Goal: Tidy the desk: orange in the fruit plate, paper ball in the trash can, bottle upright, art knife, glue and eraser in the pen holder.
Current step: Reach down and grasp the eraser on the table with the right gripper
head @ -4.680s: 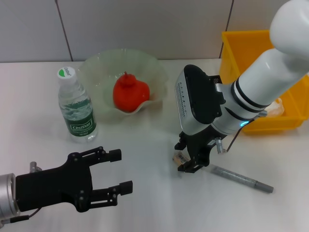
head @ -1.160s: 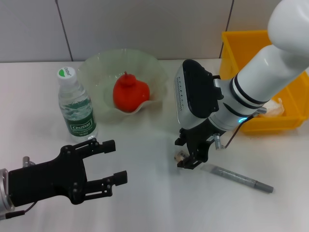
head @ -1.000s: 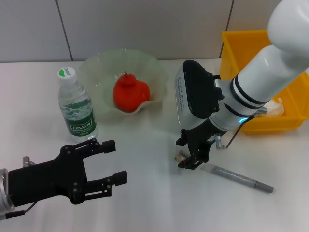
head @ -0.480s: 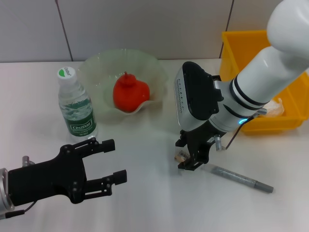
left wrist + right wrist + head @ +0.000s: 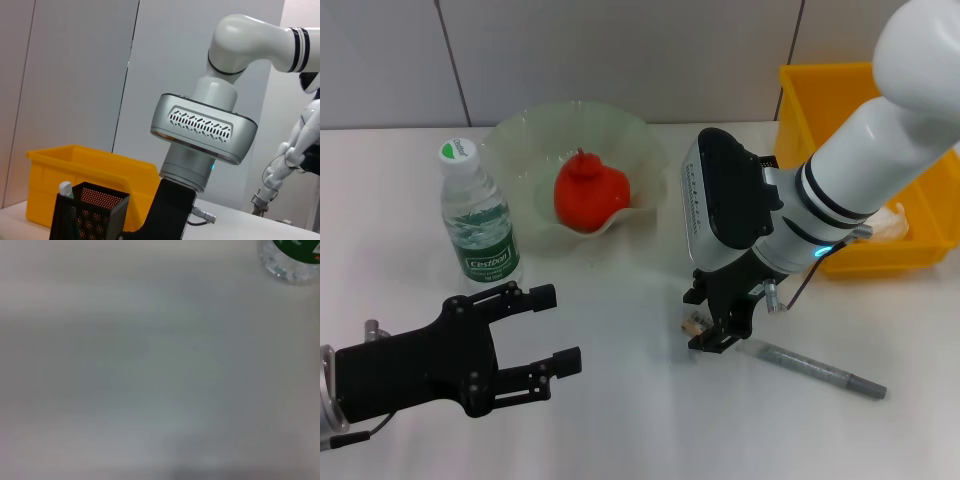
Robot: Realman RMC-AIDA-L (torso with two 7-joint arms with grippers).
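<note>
The right gripper (image 5: 708,330) is low over the desk (image 5: 620,420), pointing down. Its black fingers are part open around a small beige thing, the eraser (image 5: 693,322), which sits right at the fingertips. Most of the eraser is hidden by the fingers, so only a little corner shows. It looks to be touching the desk or just above it; that is hard to tell.

Just beside the gripper a thin grey stick, the art knife (image 5: 815,368), lies flat on the desk. One end of it goes under the gripper and is hidden.

The left gripper (image 5: 545,325) is near the front edge of the desk on the left, and its two black fingers are spread apart with nothing between them. Its arm is cut off by the picture edge.

The orange (image 5: 590,192) sits in the fruit plate (image 5: 525,140). The bottle (image 5: 478,222) stands upright next to the plate, and only a bit of its base shows in the right wrist view (image 5: 292,262).

The trash can (image 5: 810,100) is at the back right, partly hidden by the big white arm. Something pale lies inside it, too covered to name.

The pen holder (image 5: 90,215) shows only in the left wrist view, in front of the yellow bin. A white-tipped thing pokes out of its top corner, and its bottom is cut off.
</note>
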